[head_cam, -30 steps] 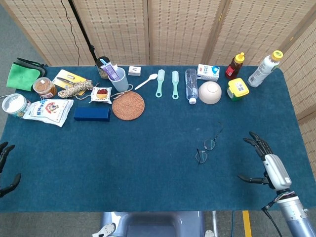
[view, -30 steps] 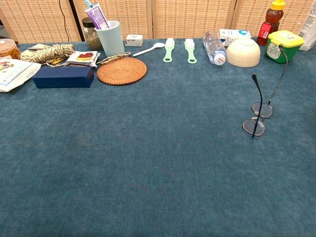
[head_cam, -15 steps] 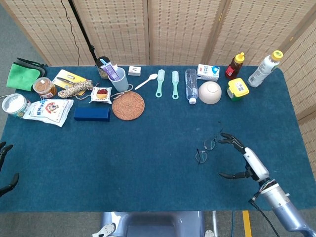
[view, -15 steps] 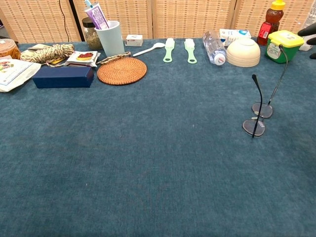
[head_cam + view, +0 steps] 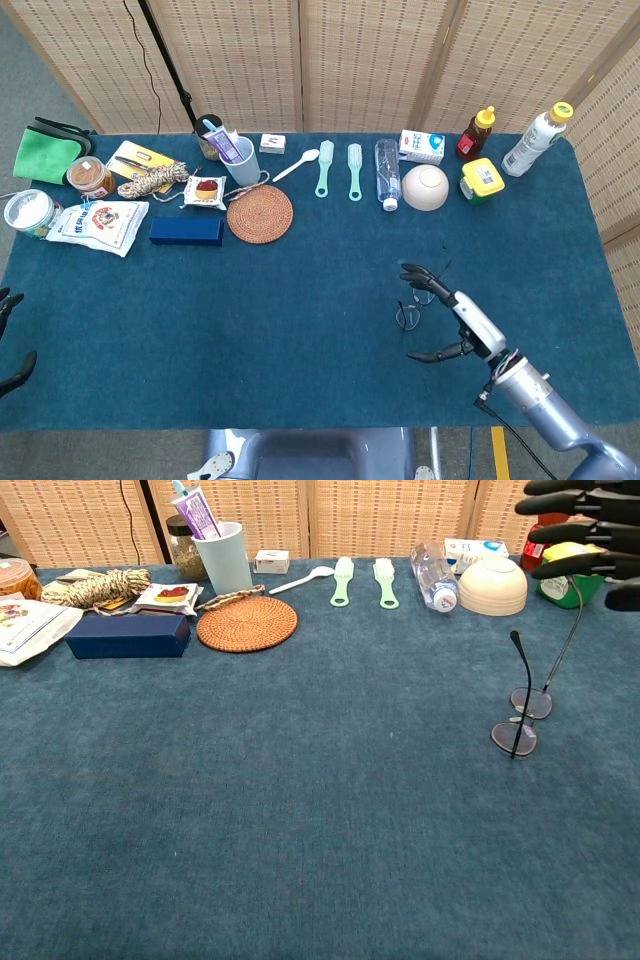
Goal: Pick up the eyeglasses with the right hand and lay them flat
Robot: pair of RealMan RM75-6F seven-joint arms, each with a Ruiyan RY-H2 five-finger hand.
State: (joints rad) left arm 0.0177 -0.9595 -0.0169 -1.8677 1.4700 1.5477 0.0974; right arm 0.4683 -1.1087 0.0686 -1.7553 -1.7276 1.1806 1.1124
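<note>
Nothing is done yet: my right hand [image 5: 452, 312] hovers spread and empty over the eyeglasses [image 5: 528, 702] (standing lens-down, arms up), every step remaining.

We see a table [image 5: 300, 300] covered in dark teal cloth, filling most of the head view. Behind it, at twelve o'clock, stand woven folding screens [image 5: 370, 60] in tan wicker with wooden frames. A black pole [image 5: 165, 60] leans toward eleven o'clock. Grey floor [image 5: 25, 90] shows at ten o'clock. Light is even and soft.
</note>
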